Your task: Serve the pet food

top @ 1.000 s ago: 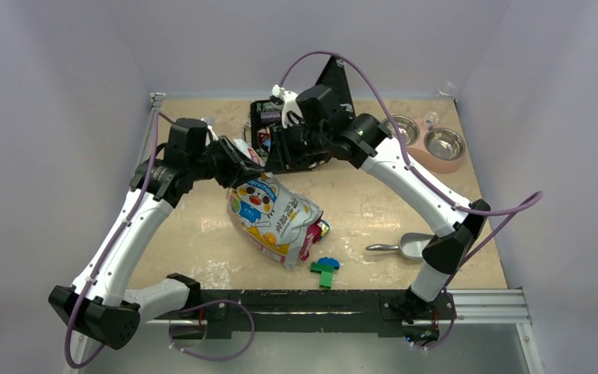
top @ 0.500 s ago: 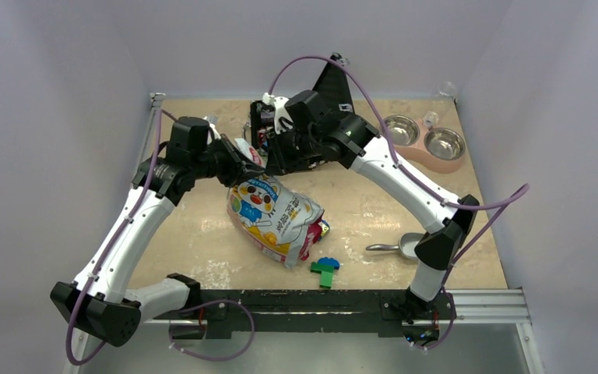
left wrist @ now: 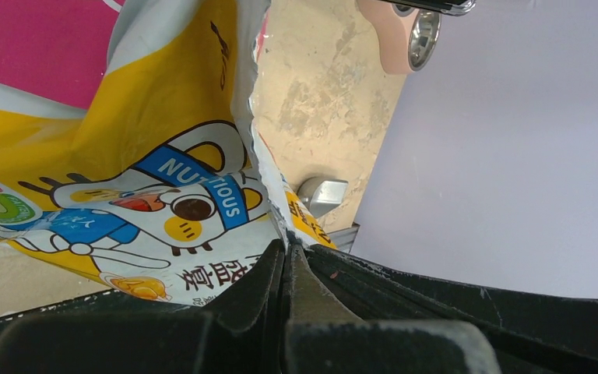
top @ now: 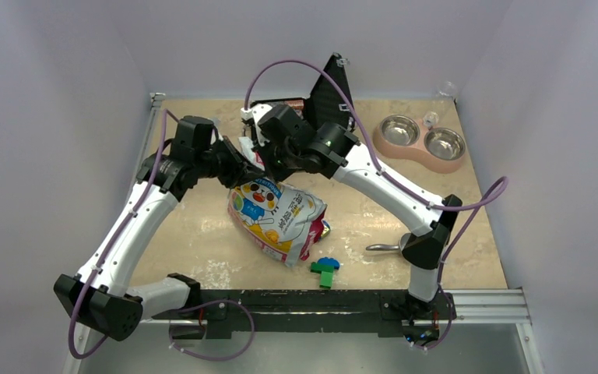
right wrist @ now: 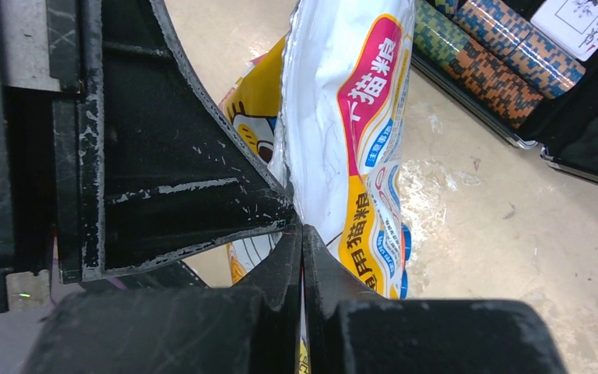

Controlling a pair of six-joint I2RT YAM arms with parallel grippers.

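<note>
A yellow, white and pink pet food bag with a cartoon cat lies mid-table, its top lifted. My left gripper is shut on the bag's top edge; the bag fills the left wrist view, pinched at the jaws. My right gripper is shut on the same top edge from the other side; the bag shows in the right wrist view, its film between the closed jaws. The kibble is hidden inside the bag. A pink double bowl stands at the back right. A metal scoop lies at the front right.
A black open case with striped rolls stands at the back centre. A blue and green toy block lies near the front edge beside the bag. A small clear cup stands at the back right corner.
My right arm has turned a little at the bag's top and now pinches it. My left gripper has closed on the bag with little movement.
</note>
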